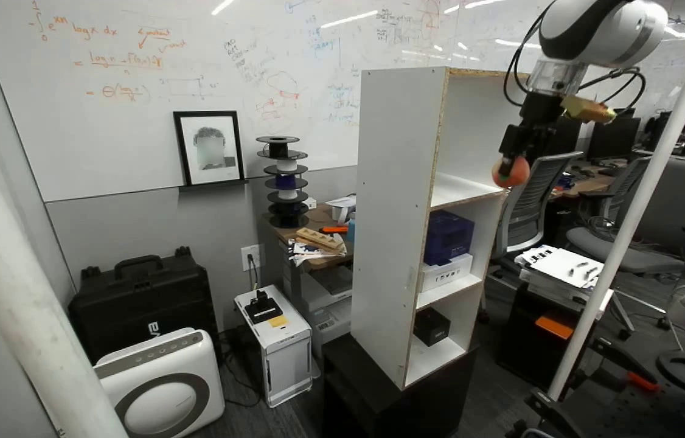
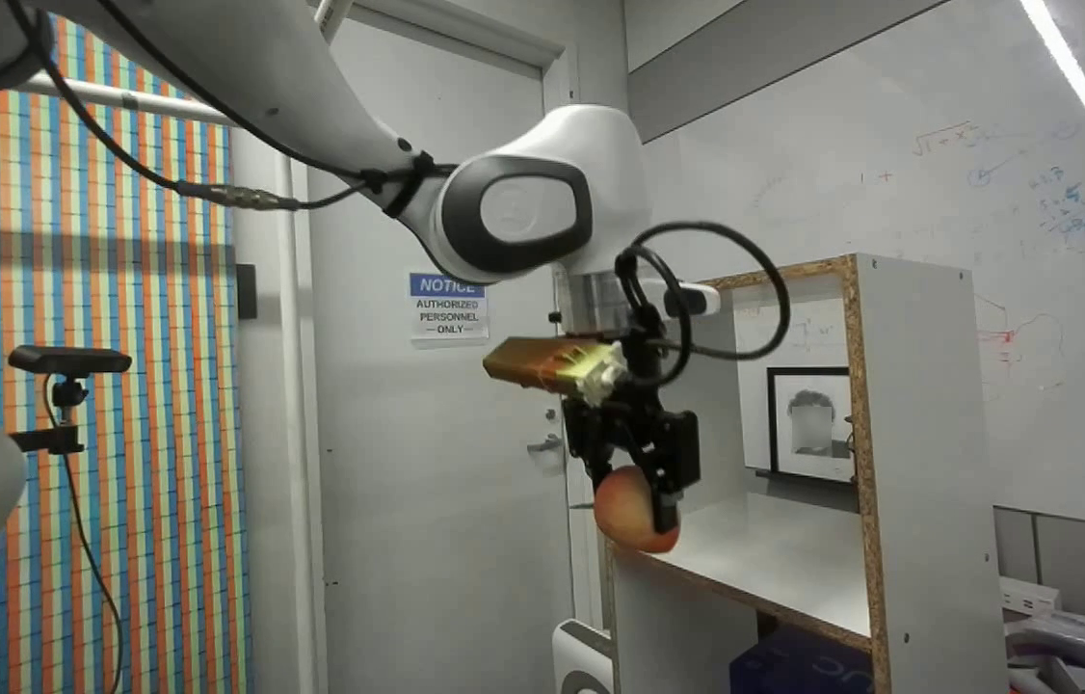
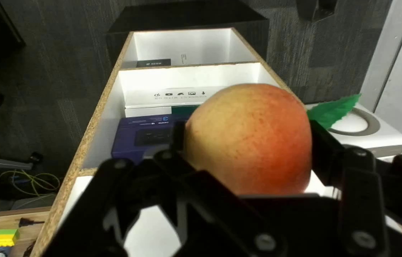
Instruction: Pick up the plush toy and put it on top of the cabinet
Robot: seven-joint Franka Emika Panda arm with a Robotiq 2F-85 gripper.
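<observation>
Orange toy [image 3: 249,139] before open-fronted cabinet [image 1: 396,201]

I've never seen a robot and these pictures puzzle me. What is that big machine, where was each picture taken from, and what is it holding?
That's a robot arm, which bends at joints like yours. At its end is a black pincer, gripping a round, peach-like plush toy; a green leaf pokes out beside it. Two pictures come from cameras standing outside the robot. The close-up comes from a camera on its wrist, so the toy looks huge there. In the white cabinet, a blue-purple box sits on a white box, and a small black box is in the bottom compartment. The toy is held in the air, not on top of the cabinet yet.
</observation>
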